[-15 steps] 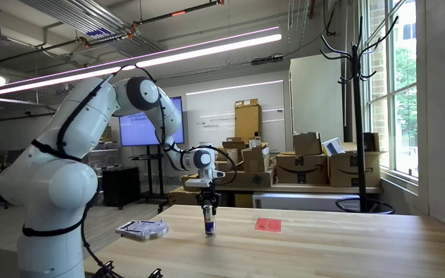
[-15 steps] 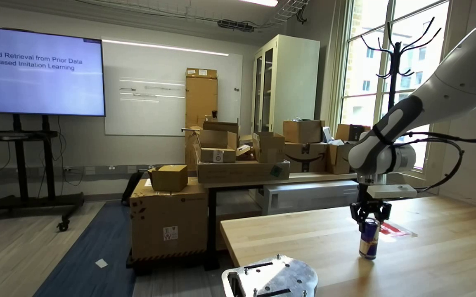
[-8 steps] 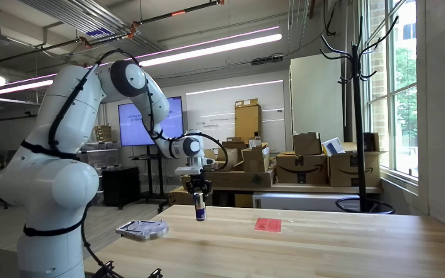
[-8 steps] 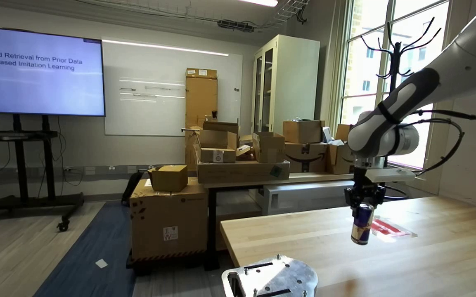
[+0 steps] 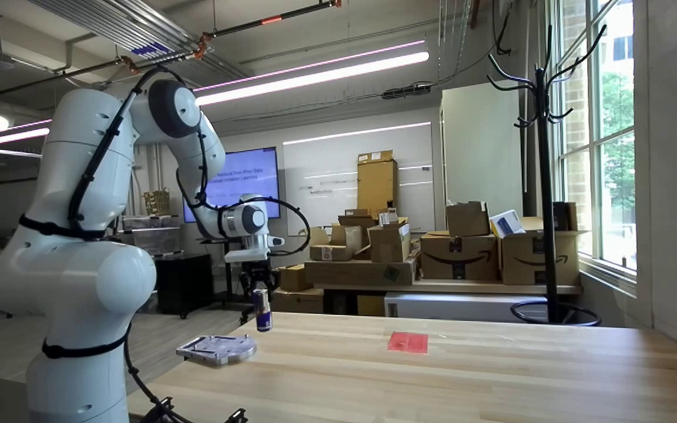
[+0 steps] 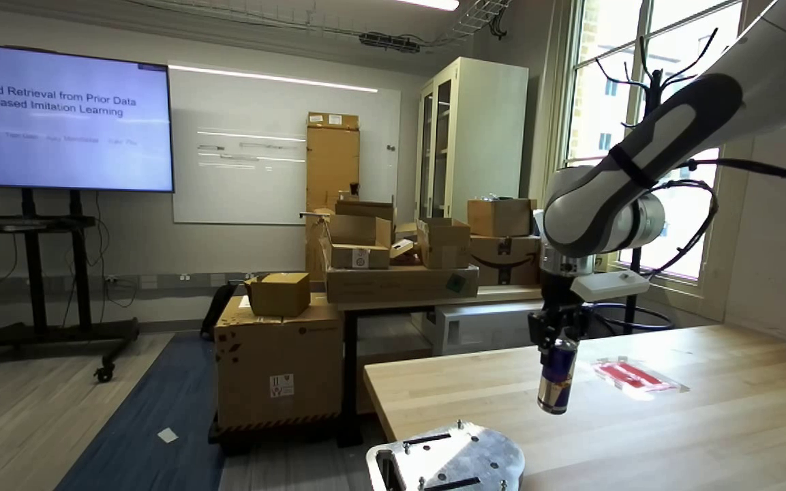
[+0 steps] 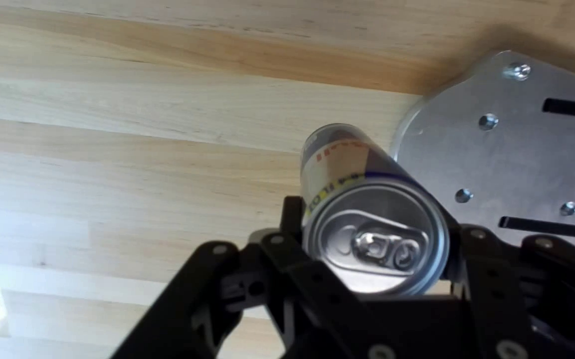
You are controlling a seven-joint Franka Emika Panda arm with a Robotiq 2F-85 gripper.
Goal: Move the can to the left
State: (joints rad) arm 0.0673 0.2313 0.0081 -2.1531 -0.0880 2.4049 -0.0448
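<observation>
While end effector (image 7: 373, 222) grips can (image 6: 557, 377), lbl (image 7: 328, 192) "FL OZ"

My pincer (image 7: 373, 227) was black as they come, and the can (image 6: 557, 376) flashed deep blue with a pale band, red lettering, dark print on yellow and a bright silver lid (image 7: 374, 238)! Blond streaks and honey-brown ones banded the wooden tabletop (image 7: 157, 169), silver-grey with black slots was the metal plate (image 7: 516, 164), and red, vivid red, glowed the flat patch (image 5: 407, 342)!
</observation>
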